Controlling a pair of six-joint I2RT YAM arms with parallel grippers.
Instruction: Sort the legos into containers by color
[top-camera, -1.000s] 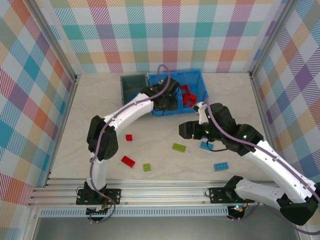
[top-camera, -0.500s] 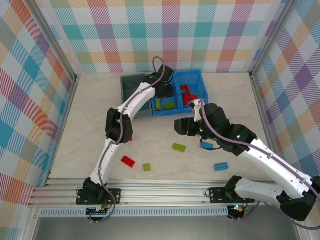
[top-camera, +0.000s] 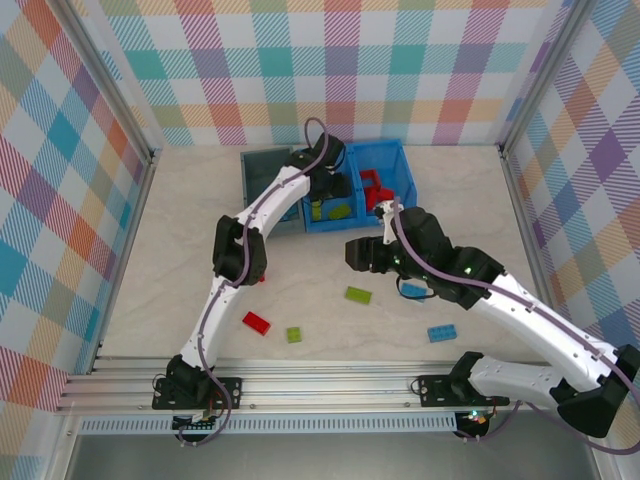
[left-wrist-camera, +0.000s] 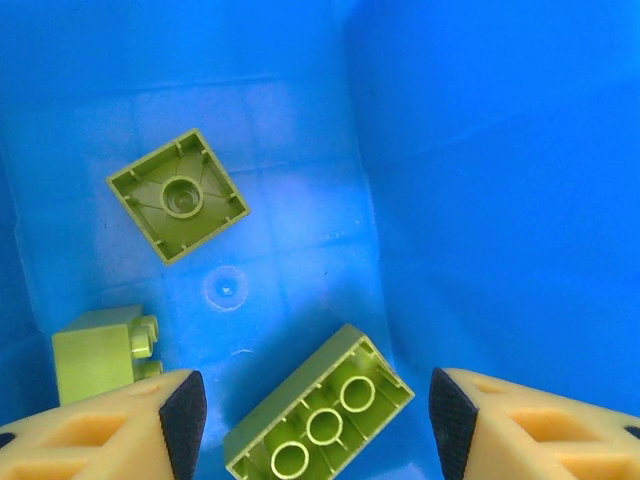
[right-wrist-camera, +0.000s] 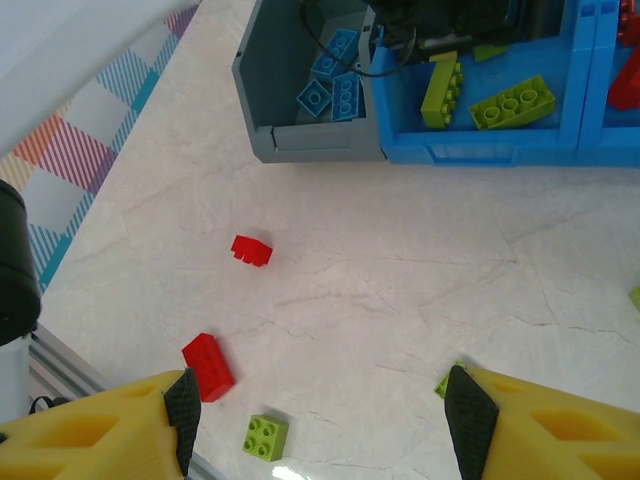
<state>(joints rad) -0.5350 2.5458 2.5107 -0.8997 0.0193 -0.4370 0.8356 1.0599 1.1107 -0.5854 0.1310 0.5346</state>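
My left gripper (left-wrist-camera: 312, 420) hangs open inside the left compartment of the blue bin (left-wrist-camera: 500, 150). A long lime green lego (left-wrist-camera: 320, 418) lies upside down on the floor between its fingers, just released. Two more green legos (left-wrist-camera: 178, 195) (left-wrist-camera: 98, 352) lie nearby. From above, the left gripper (top-camera: 322, 197) is over that compartment, and red legos (top-camera: 378, 193) fill the right one. My right gripper (right-wrist-camera: 318, 415) (top-camera: 352, 254) is open above the table with nothing in it. Below it lie a red lego (right-wrist-camera: 208, 366), a small red one (right-wrist-camera: 251, 249) and a green one (right-wrist-camera: 265, 437).
The grey bin (right-wrist-camera: 300, 140) (top-camera: 262, 180) beside the blue bin (top-camera: 405, 180) holds light blue legos (right-wrist-camera: 335, 85). Loose on the table are a green lego (top-camera: 358, 294), a small green one (top-camera: 294, 334), a red one (top-camera: 256, 322) and two blue ones (top-camera: 413, 291) (top-camera: 439, 333). Checked walls surround the table.
My left arm came down over the blue bin and its gripper opened, leaving the long green lego in the left compartment. The right gripper drifted slightly left, still open.
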